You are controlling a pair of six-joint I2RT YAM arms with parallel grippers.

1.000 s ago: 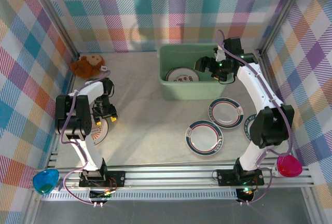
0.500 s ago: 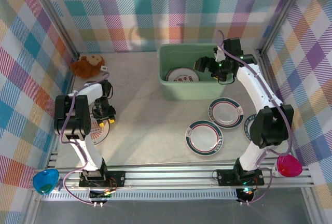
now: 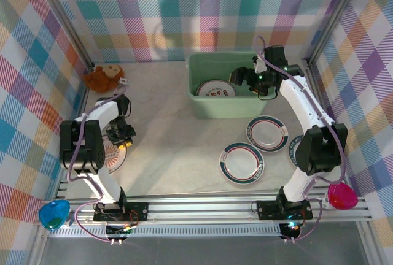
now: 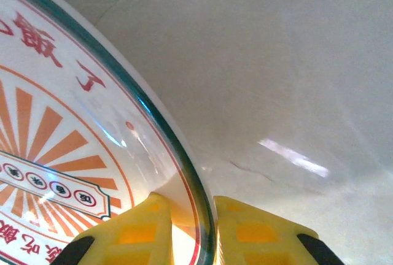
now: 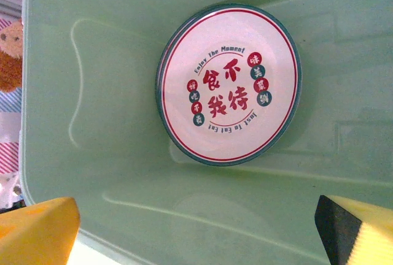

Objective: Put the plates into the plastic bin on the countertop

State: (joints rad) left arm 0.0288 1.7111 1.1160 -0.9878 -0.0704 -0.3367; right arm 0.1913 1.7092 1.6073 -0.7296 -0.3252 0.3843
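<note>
My left gripper is low at the left of the countertop, shut on the rim of a white plate with an orange sunburst pattern. In the left wrist view its yellow fingers pinch the plate's teal edge from both sides, the gripper straddling the rim. My right gripper hangs open over the mint-green plastic bin. A red-lettered plate lies flat on the bin's floor, beyond the open gripper.
Two teal-rimmed plates lie on the countertop in front of the bin, and a third plate is partly hidden by the right arm. A brown stuffed toy sits in the back left corner. Plaid walls close in three sides.
The left gripper's fingers have closed onto the sunburst plate's rim, and the left arm has shifted slightly left. The right arm has not moved.
</note>
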